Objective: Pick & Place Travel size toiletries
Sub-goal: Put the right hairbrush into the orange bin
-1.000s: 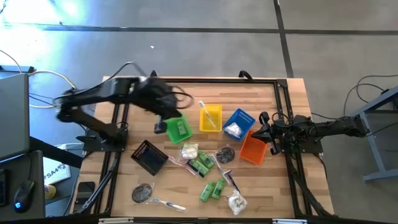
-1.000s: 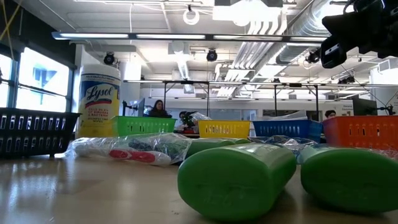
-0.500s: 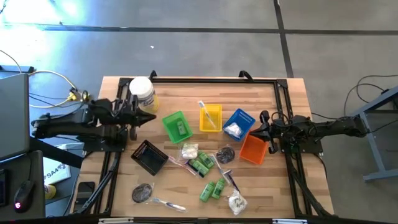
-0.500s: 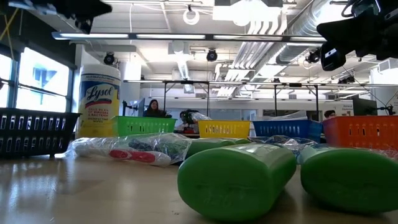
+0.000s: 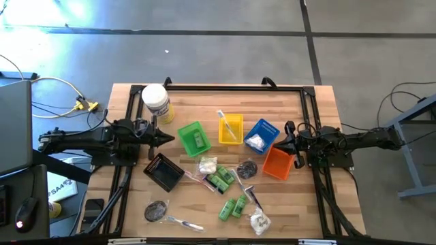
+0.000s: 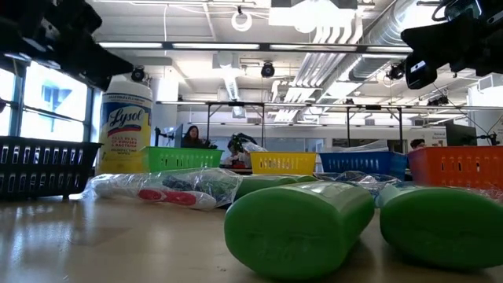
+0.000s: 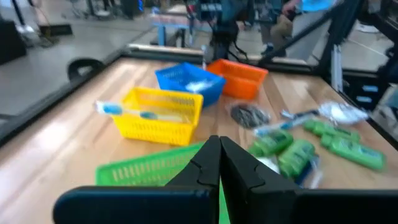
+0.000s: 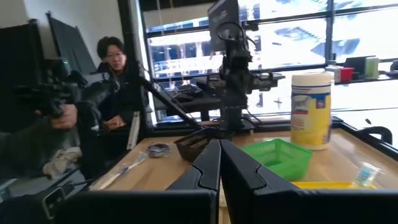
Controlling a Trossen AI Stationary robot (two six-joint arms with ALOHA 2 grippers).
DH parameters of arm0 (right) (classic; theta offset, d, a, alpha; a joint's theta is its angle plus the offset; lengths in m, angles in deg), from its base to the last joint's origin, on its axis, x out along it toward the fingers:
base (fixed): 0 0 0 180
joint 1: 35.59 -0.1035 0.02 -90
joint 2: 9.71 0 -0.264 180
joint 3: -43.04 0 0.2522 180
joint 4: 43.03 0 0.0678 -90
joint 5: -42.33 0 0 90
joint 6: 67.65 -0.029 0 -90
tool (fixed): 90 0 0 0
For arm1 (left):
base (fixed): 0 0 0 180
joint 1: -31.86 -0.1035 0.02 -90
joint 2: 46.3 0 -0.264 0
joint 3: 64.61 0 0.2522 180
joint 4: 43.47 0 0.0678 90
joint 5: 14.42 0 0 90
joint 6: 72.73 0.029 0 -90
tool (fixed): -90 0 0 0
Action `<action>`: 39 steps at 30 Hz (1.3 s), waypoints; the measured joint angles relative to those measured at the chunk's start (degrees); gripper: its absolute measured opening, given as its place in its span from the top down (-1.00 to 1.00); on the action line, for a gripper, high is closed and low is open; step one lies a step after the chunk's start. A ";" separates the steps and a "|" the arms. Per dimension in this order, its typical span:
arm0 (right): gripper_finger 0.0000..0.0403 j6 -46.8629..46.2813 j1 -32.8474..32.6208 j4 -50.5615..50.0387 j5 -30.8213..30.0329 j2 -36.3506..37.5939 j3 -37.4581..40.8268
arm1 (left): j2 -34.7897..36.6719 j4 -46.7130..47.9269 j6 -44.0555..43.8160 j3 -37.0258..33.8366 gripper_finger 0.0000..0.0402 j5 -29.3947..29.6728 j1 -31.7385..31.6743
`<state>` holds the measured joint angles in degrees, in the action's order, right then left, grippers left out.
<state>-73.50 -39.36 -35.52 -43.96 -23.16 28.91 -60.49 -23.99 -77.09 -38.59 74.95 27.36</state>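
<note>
Travel toiletries lie loose on the near half of the table: green tubes (image 5: 219, 180) (image 5: 233, 206), white packets (image 5: 208, 165) (image 5: 259, 220), dark round sachets (image 5: 246, 169) (image 5: 155, 211) and a wrapped razor (image 5: 251, 196). A green tube lies in the green tray (image 5: 187, 131), a toothbrush (image 5: 225, 124) in the yellow tray and a white packet (image 5: 255, 141) in the blue tray. My left gripper (image 5: 167, 138) (image 7: 219, 146) is shut and empty, left of the green tray. My right gripper (image 5: 281, 144) (image 8: 219, 149) is shut and empty, beside the orange tray (image 5: 276, 163).
A large white jar with a yellow label (image 5: 155, 101) stands at the far left corner. A black tray (image 5: 163, 171) sits just nearward of my left gripper. A black frame rail (image 5: 231, 88) runs round the table. People show in the room beyond (image 8: 115, 68).
My left arm has swung away from above the green tray toward the table's left edge, uncovering the white jar, and now lies low and level, pointing at the green tray. The right arm and the toiletries have kept still.
</note>
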 joint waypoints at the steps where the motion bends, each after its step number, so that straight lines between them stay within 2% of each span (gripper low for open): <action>1: 0.99 0.00 0.00 0.01 0.15 0.00 0.00 | 0.00 -0.04 0.00 -0.54 1.00 -0.19 0.00; 5: 0.99 -0.12 -0.02 0.70 -0.27 0.00 0.00 | -0.01 -0.59 -0.02 -2.96 1.00 -0.27 0.01; 10: 0.99 -1.45 0.00 -0.33 -5.48 -0.22 -0.53 | -0.02 -1.89 -0.13 -5.05 1.00 -2.29 0.00; 15: 0.99 -1.36 0.00 -5.10 -8.69 -7.48 -6.36 | -0.04 -1.78 -0.04 -6.74 1.00 -3.58 0.02; 24: 0.99 -4.09 0.00 -19.51 -13.70 -32.47 -23.84 | -0.26 -3.87 1.51 -7.18 1.00 -2.55 0.02; 30: 0.99 -7.04 -0.30 -31.45 -7.98 -51.76 -37.62 | -0.27 -3.78 1.09 -7.18 1.00 -2.55 0.02; 36: 0.97 0.83 -3.43 -37.79 -7.05 -67.80 -48.23 | -0.28 -3.87 0.89 -7.16 1.00 -2.53 0.02; 39: 0.86 4.38 -5.03 -37.90 -3.90 -73.13 -51.76 | -0.28 -3.62 0.85 -7.16 1.00 -2.53 0.02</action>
<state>-69.12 -44.40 -73.43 -47.86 -96.29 -22.85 -60.78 -27.61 -76.24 -45.75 72.42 27.39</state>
